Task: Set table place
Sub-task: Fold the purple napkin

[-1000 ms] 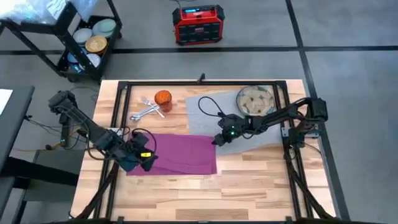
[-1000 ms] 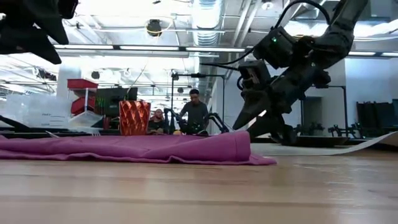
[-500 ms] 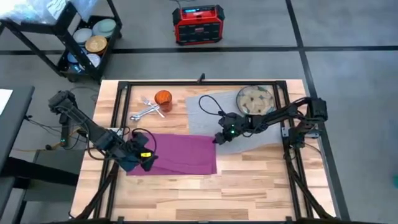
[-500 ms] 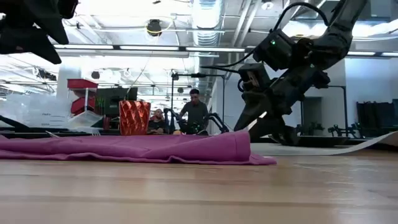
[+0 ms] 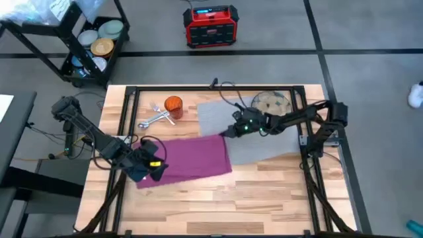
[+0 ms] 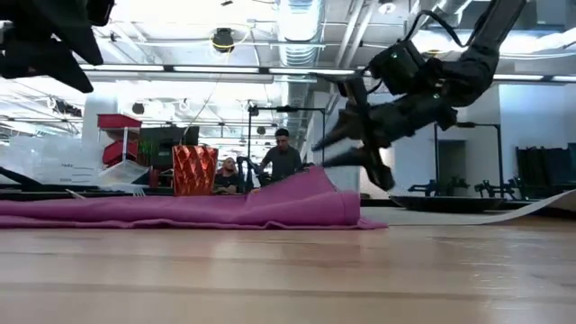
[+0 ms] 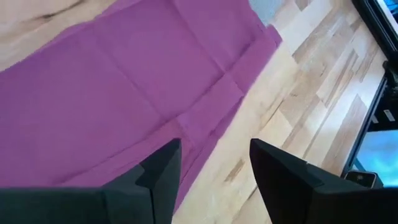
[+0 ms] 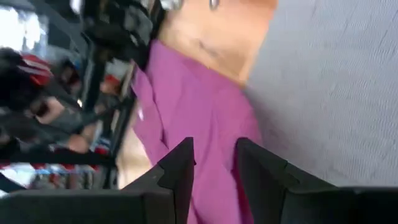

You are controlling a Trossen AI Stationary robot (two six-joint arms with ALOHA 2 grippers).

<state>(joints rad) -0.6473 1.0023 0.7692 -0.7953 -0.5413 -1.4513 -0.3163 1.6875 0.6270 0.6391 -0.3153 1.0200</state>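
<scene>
The magenta napkin (image 5: 185,158) lies slanted on the wooden table (image 5: 264,192), with its far right corner raised (image 6: 310,173). My right gripper (image 5: 226,132) is at that corner, tipped nearly level and open at the cloth. My left gripper (image 5: 151,173) hangs open above the napkin's near left end (image 7: 124,81) and touches nothing. The grey mat (image 5: 264,139) lies to the right of the napkin. The beige plate (image 5: 271,104) sits on the mat's far part. The orange cup (image 5: 173,106) and the steel cutlery (image 5: 155,118) sit at the far left. My right gripper has its two open fingers at the napkin's far right corner (image 8: 208,134), coming slanting from the table's right side. That corner is lifted off the table (image 6: 306,178); the rest of the cloth lies flat.
A black frame (image 5: 125,125) runs along the table's sides and far edge. A red box (image 5: 210,26) stands on the floor beyond, and a cart with dishes (image 5: 99,43) stands at the far left. People (image 6: 283,162) sit in the room behind.
My right gripper has gone up and toward the table's far edge, tipping from pointing down to nearly level. The napkin's right end has swung toward the far edge with it and its corner has risen; the left end has stayed in place.
</scene>
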